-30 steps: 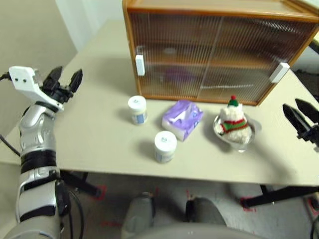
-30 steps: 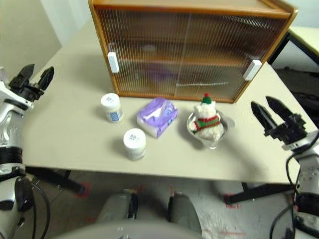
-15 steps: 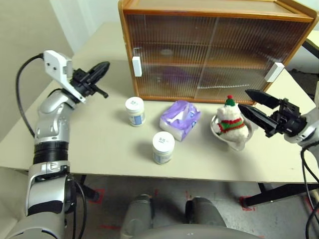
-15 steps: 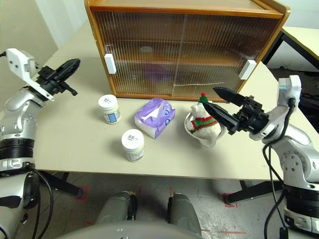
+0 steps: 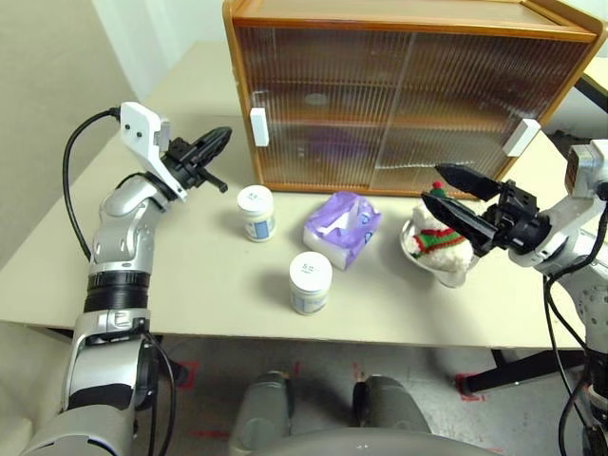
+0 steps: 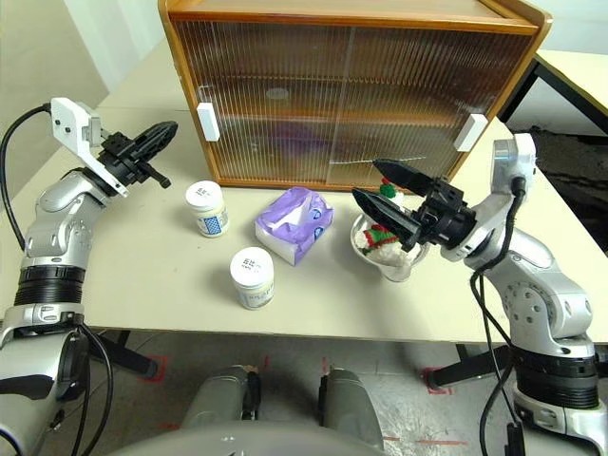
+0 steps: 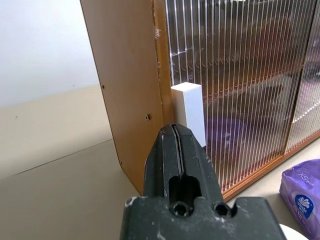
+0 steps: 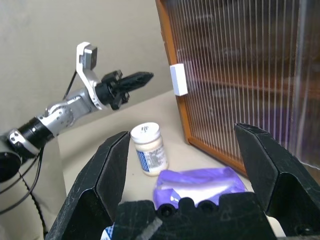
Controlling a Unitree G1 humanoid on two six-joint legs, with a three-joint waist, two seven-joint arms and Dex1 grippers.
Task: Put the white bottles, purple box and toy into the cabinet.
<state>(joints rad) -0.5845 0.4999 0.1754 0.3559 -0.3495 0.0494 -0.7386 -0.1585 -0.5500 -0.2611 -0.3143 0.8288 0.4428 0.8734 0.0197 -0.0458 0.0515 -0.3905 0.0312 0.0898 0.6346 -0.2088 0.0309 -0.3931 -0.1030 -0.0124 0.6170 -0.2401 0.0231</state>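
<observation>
The cabinet (image 5: 408, 28) stands at the back of the table, both ribbed doors closed, with a white handle (image 5: 258, 126) on its left door. My left gripper (image 5: 220, 141) is shut and empty, its tip pointing at that handle (image 7: 189, 112) from a short way to its left. Two white bottles (image 5: 256, 211) (image 5: 311, 281) stand in front of the cabinet. Beside them lies the purple box (image 5: 342, 226). The toy (image 5: 439, 237) sits in its glass dish. My right gripper (image 5: 439, 188) is open just above and in front of it, partly hiding it.
The second white handle (image 5: 522, 138) sits at the right door's outer edge. The beige table (image 5: 190, 275) has free room on its left side and along the front edge.
My left gripper shut and swung right toward the cabinet's left handle. My right gripper, still open, moved left from the table's right edge to the toy.
</observation>
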